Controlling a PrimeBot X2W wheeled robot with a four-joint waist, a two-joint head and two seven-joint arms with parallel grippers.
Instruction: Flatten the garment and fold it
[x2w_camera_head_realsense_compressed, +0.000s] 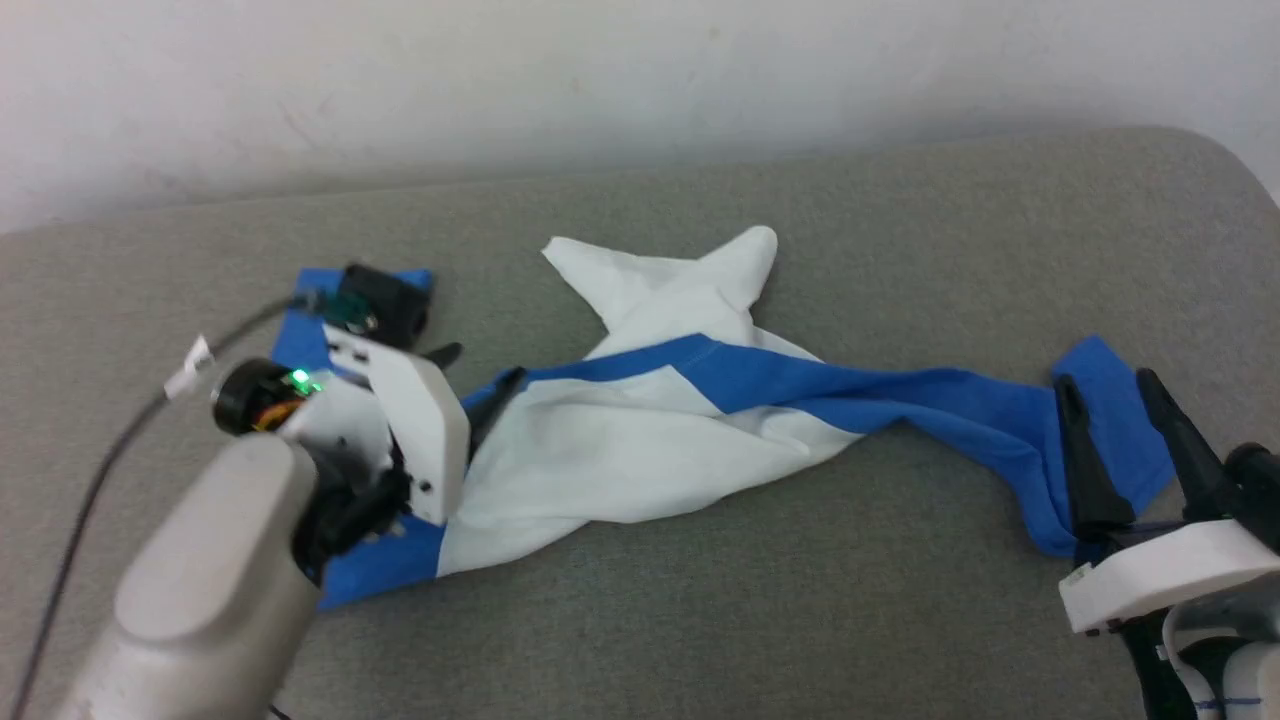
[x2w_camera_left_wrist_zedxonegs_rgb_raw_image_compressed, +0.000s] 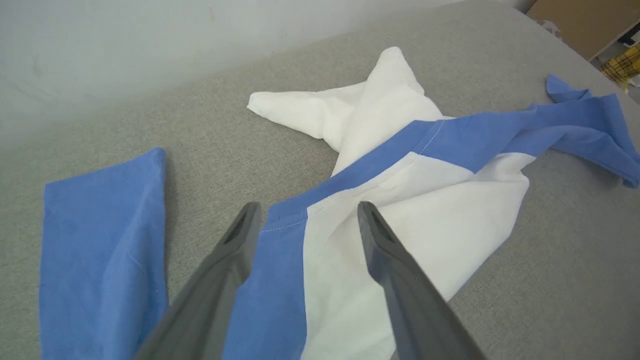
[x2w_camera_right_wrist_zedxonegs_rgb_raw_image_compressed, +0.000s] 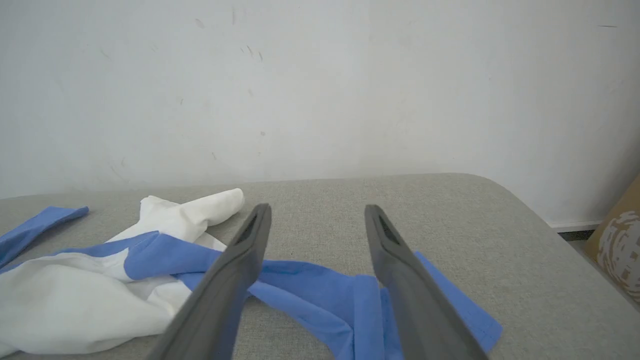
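The garment (x2w_camera_head_realsense_compressed: 620, 450), a white T-shirt with bright blue sleeves, lies crumpled and twisted across the middle of the grey padded table (x2w_camera_head_realsense_compressed: 900, 620). One blue sleeve (x2w_camera_head_realsense_compressed: 950, 410) stretches right, the other (x2w_camera_left_wrist_zedxonegs_rgb_raw_image_compressed: 100, 250) lies flat at the left. My left gripper (x2w_camera_head_realsense_compressed: 472, 375) is open over the shoulder seam, and its fingers straddle the blue and white cloth (x2w_camera_left_wrist_zedxonegs_rgb_raw_image_compressed: 306, 206) without pinching it. At the right, my right gripper (x2w_camera_head_realsense_compressed: 1103, 380) is open over the end of the right sleeve (x2w_camera_right_wrist_zedxonegs_rgb_raw_image_compressed: 320, 295), with nothing held between its fingers (x2w_camera_right_wrist_zedxonegs_rgb_raw_image_compressed: 318, 207).
A pale wall (x2w_camera_head_realsense_compressed: 600, 80) runs close behind the table's far edge. The table's rounded corner (x2w_camera_right_wrist_zedxonegs_rgb_raw_image_compressed: 500, 190) is at the far right, with a cardboard box (x2w_camera_right_wrist_zedxonegs_rgb_raw_image_compressed: 620, 240) beyond it. A black cable (x2w_camera_head_realsense_compressed: 90, 490) trails from my left wrist.
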